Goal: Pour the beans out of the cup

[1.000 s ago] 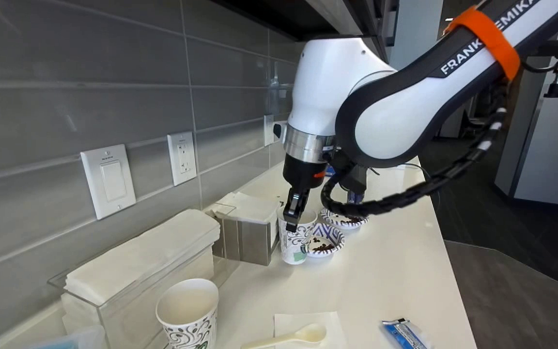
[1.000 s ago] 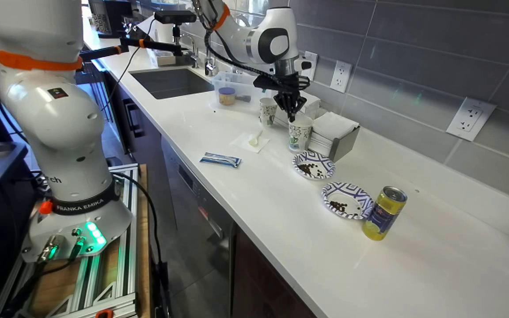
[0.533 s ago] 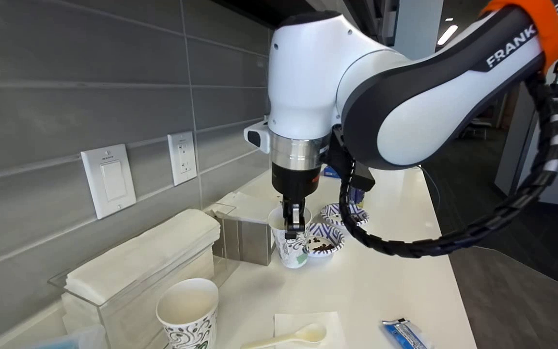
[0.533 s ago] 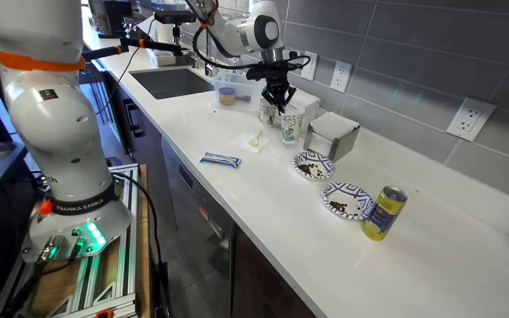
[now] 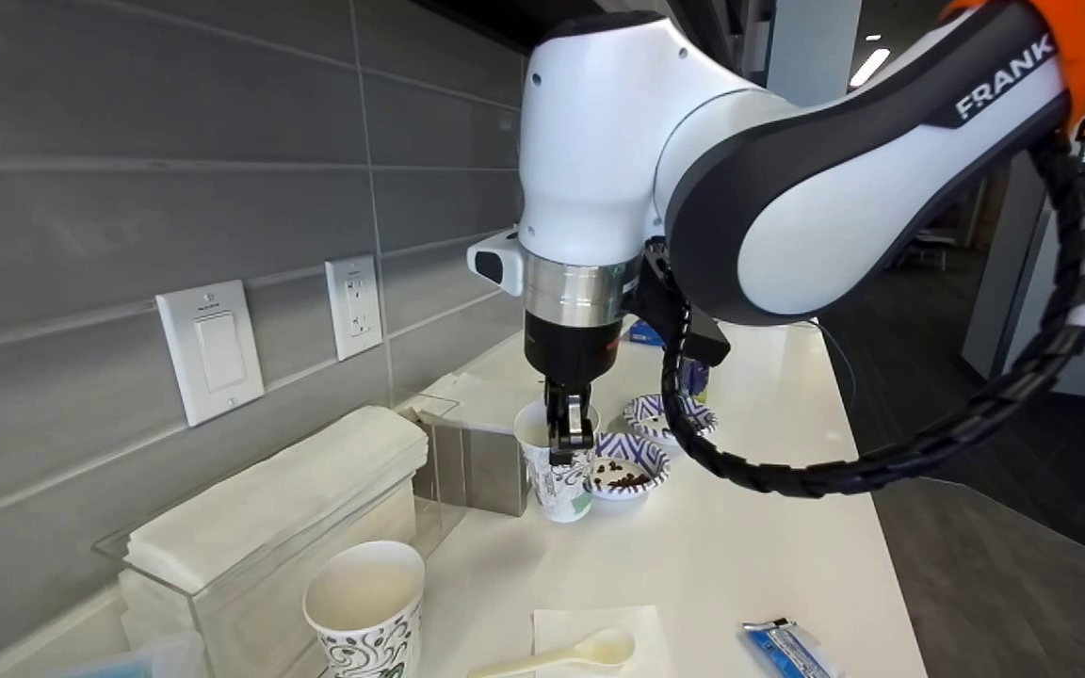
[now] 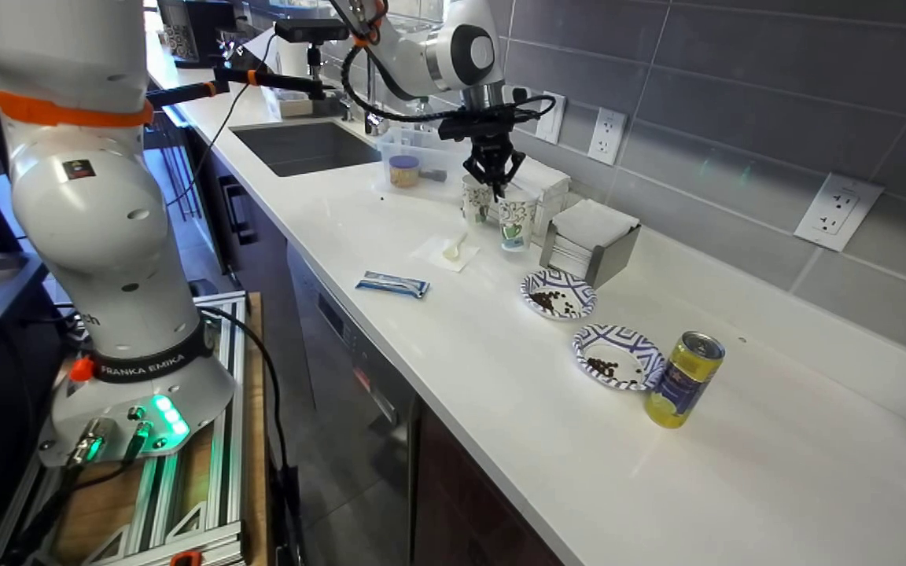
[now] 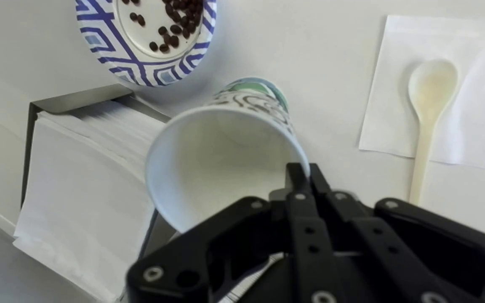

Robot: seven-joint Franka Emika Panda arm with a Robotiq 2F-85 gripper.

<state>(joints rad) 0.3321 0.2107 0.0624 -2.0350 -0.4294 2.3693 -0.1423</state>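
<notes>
One sink [image 6: 303,149] is sitting toward the left of your counter [image 6: 484,338] in an exterior view. To its right, a blue packet [image 6: 392,284] is lying flat, and next a pale spoon [image 6: 451,251] is resting on a white paper sheet [image 6: 429,253]. A similar paper cup [image 6: 473,206] is standing beyond the spoon. Next along, your gripper [image 7: 307,169] is grasping the patterned paper cup [image 6: 517,218]: in the wrist view you are seeing its fingers pinching the rim, one inside the wall, one outside. That cup is leaning slightly, its mouth facing the wrist view; the views are not showing whether its base is touching the counter. Right of the cup, a blue-patterned bowl [image 6: 571,279] is holding dark beans [image 6: 549,301], and behind that bowl a metal holder [image 6: 616,255] is standing, filled with white napkins [image 6: 596,222]. Farther right, another blue-patterned bowl [image 6: 626,338] is holding more of the beans, and a yellow can [image 6: 683,385] is standing just beside it.
</notes>
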